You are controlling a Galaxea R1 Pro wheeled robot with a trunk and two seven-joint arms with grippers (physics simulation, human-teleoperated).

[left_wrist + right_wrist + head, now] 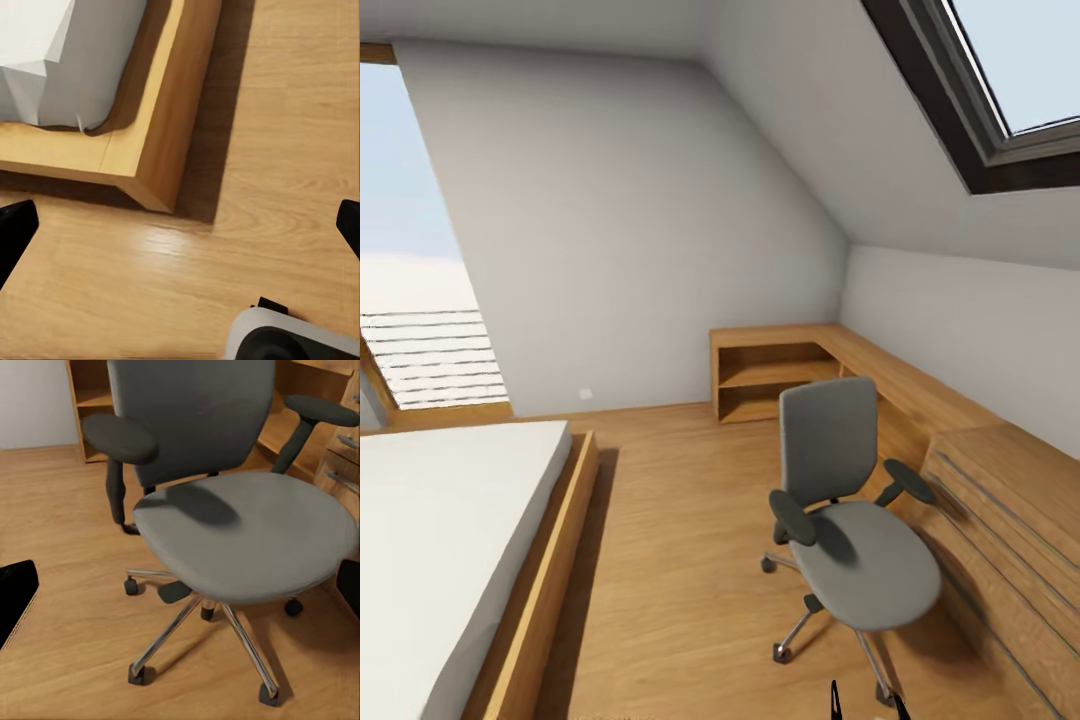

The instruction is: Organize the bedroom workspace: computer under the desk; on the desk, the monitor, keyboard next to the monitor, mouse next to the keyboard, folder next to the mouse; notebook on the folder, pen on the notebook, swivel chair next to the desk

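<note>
The swivel chair [850, 520], with grey back and seat, black armrests and a chrome castor base, stands on the plank floor in front of me, slightly right. Its seat [247, 536] has nothing on it. My right gripper [180, 592] is open and hangs just in front of the seat; its dark fingertips [836, 700] poke in at the head view's bottom edge. My left gripper [180, 232] is open over bare floor near the bed's corner. The desk, computer, monitor, keyboard, mouse, folder, notebook and pen are out of view.
A bed [450, 540] with a white mattress in a low wooden frame [161, 112] fills the left. Light wooden low cabinets [780, 370] and drawers [1010, 530] run along the right wall behind the chair. A skylight [1010, 90] sits in the slope above. Open floor lies between bed and chair.
</note>
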